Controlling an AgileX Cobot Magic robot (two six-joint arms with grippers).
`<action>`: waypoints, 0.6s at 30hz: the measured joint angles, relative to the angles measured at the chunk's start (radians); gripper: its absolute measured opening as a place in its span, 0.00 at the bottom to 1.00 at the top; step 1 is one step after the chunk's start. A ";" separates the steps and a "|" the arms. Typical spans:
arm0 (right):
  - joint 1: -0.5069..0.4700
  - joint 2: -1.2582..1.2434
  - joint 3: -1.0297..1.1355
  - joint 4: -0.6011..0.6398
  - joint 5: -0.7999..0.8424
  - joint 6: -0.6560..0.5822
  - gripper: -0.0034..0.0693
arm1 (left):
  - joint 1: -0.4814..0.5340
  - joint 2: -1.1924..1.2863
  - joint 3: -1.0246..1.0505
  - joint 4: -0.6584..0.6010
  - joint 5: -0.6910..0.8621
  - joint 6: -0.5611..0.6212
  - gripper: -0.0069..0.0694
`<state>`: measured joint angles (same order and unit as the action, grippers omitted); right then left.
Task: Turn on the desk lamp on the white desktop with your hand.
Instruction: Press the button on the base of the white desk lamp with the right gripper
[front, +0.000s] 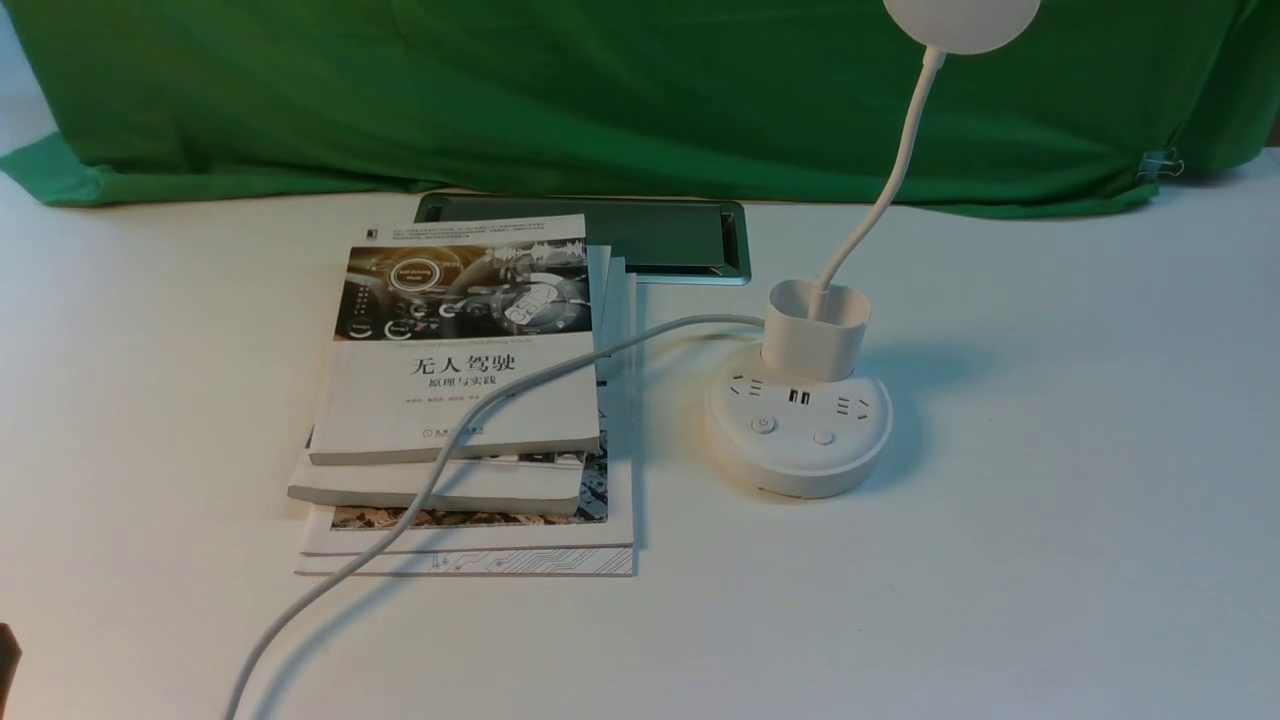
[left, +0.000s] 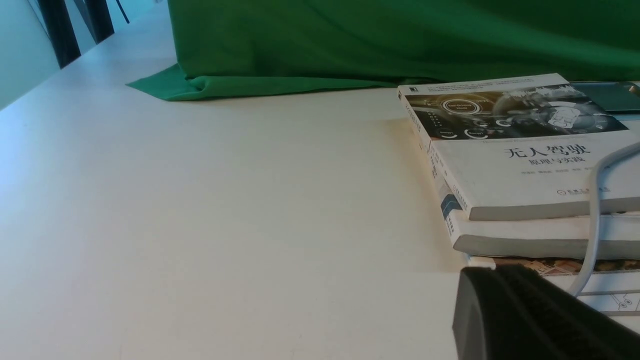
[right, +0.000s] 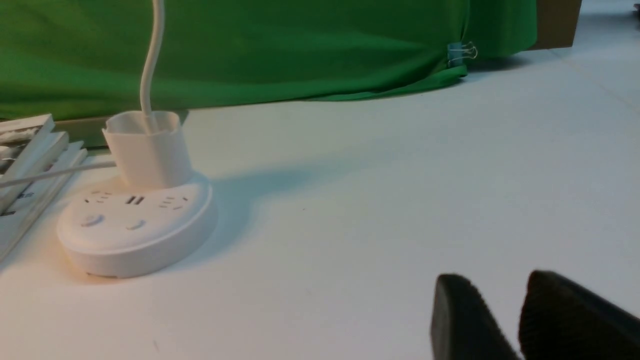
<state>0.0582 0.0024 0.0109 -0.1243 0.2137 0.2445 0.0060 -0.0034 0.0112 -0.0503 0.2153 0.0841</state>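
Green cloth (front: 600, 90) backs the white desk (front: 1050, 520); one lamp (front: 800, 430) stands right of the books (front: 460, 400), its neck rising and leaning right, its two buttons facing the robot. Right claw (right: 502, 295) is slightly parted and empty. Left claw (left: 500, 305) shows one finger, and is shut on nothing.

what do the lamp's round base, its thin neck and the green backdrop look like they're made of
White round puck base of the desk lamp: likely hard moulded plastic, matte-smooth, with crisp socket slots and a soft sheen. Thin white bendy neck: probably a rubbery sleeve over a flexible core, judging by its smooth curve. Green backdrop: cloth, matte, creased and folded, held by a binder clip.
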 joint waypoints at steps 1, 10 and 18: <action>0.000 0.000 0.000 0.000 0.001 0.000 0.38 | 0.000 0.000 0.000 0.000 0.001 0.000 0.12; 0.000 0.000 0.000 0.000 0.001 0.004 0.38 | 0.000 0.000 0.000 0.000 0.001 0.000 0.12; 0.000 0.000 0.000 0.013 0.001 0.217 0.38 | 0.000 0.000 0.000 0.000 0.001 0.000 0.12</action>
<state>0.0582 0.0024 0.0109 -0.1115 0.2147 0.4611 0.0060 -0.0034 0.0112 -0.0503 0.2162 0.0841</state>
